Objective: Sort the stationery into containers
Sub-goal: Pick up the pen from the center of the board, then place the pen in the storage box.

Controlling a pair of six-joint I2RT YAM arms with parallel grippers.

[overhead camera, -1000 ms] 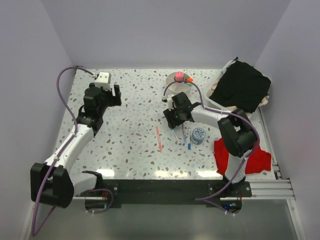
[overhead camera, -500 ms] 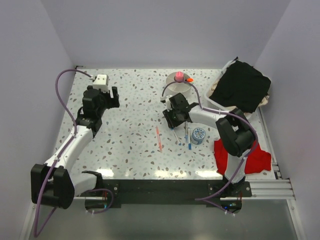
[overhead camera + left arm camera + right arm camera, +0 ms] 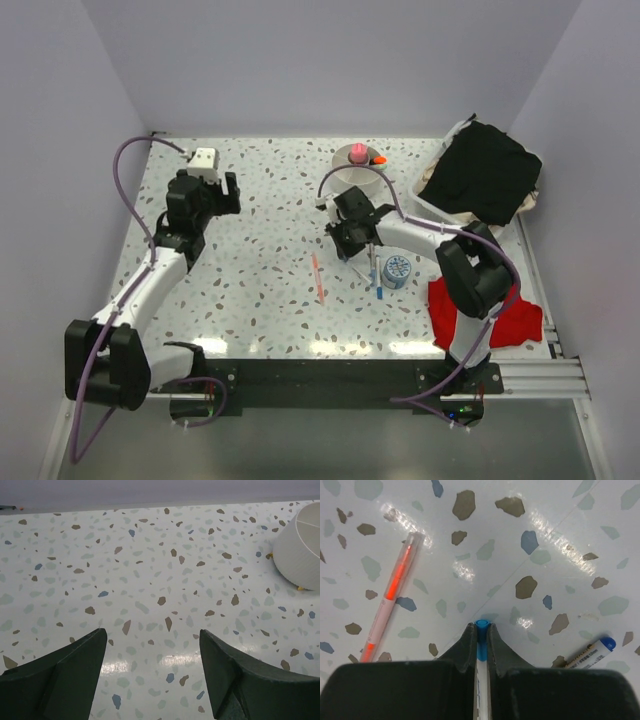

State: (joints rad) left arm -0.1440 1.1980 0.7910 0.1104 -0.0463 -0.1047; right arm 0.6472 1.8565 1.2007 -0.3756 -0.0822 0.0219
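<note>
White bowl (image 3: 343,161) holds pink-capped stick (image 3: 359,152), orange highlighter (image 3: 378,158).

The table (image 3: 555,525) under me was a smooth, speckled stone-look top, glossy enough to throw back the lamps. The blue-and-white pen (image 3: 481,655) was smooth plastic, and the pink pen (image 3: 390,600) was clear, shiny plastic. On my right gripper (image 3: 481,628) the fingers (image 3: 502,655) looked like matt dark plastic, as on my left gripper (image 3: 152,635). The white bowl (image 3: 300,550) looked matt. The red cloth (image 3: 500,318) was soft fabric.
</note>
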